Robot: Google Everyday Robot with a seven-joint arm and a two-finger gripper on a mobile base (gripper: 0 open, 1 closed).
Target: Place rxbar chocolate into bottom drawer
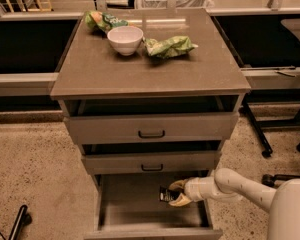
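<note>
The bottom drawer [140, 204] of the grey cabinet is pulled wide open and shows its plain grey floor. My gripper [176, 193] reaches into it from the right, over the drawer's right half. Its fingers are opening around the rxbar chocolate [165, 194], a small black bar that sticks out to the left of the fingertips, just above the drawer floor. My white arm [235, 184] runs off to the lower right.
Two shallower drawers [151, 128] with black handles sit slightly open above. On the cabinet top stand a white bowl [125, 39] and two green snack bags [169, 46]. Chair wheels and legs [262, 134] stand to the right; a black object [17, 221] lies at lower left.
</note>
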